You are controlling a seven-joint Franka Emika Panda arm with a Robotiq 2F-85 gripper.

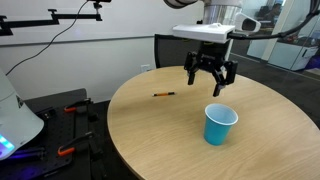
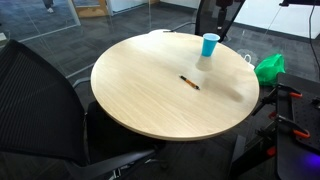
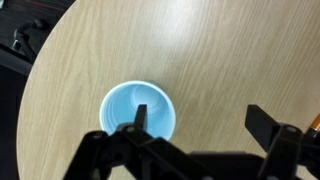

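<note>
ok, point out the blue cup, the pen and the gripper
blue cup (image 1: 221, 128): in an exterior view, outer side wall
pen (image 1: 164, 94): in an exterior view, middle of barrel
gripper (image 1: 211, 84): in an exterior view, between its open fingertips

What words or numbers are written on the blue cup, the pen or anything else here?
No text can be read in any view.
blue cup: plain outside and inside, no words or numbers show.
pen: too small to tell whether it has any print.
round wooden table: bare wood grain, no signs.
hand: black, open above the table, no label that can be read.
</note>
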